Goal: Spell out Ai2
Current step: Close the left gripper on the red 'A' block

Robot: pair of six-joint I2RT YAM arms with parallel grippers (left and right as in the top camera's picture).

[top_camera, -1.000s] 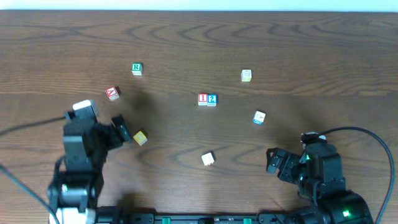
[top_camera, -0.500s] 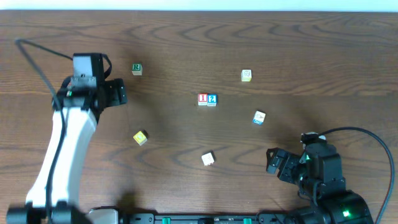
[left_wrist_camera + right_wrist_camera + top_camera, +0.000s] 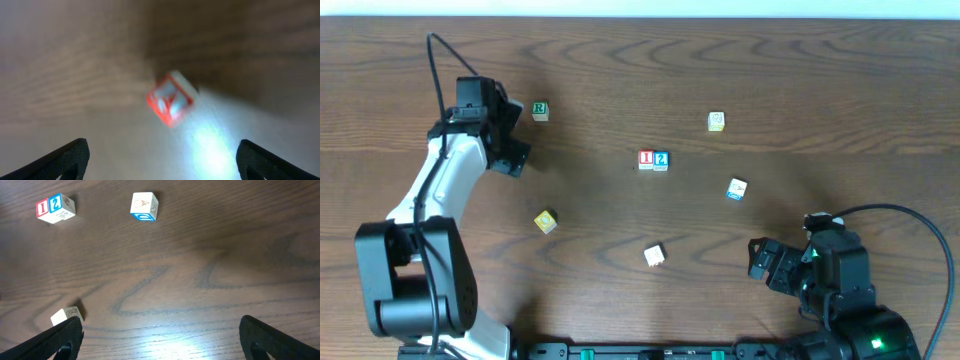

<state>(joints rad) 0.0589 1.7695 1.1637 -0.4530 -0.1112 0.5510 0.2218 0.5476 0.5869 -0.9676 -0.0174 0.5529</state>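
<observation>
Overhead: we find the left gripper (image 3: 512, 130) at the upper left of the table (image 3: 620, 60), jaws spread wide, just beside the green R cube (image 3: 540, 111); what lies under it we cannot tell from here. The I cube (image 3: 646, 159) and the 2 cube (image 3: 661, 159) sit touching, I on the left, near the table's middle; the yellow cube (image 3: 545, 221) lies well apart from them. The right gripper (image 3: 760, 258) rests at the lower right, jaws spread, nothing between them.

Left wrist: the picture is blurred; the A cube (image 3: 171, 98), red-edged, lies turned at an angle on the wood ahead of the two fingers (image 3: 65, 157); neither touches it.

Right wrist: the I and 2 pair shows at upper left; a blue-edged cube (image 3: 144, 206) lies to its right; a pale cube (image 3: 67, 316) sits just beside the left finger.
</observation>
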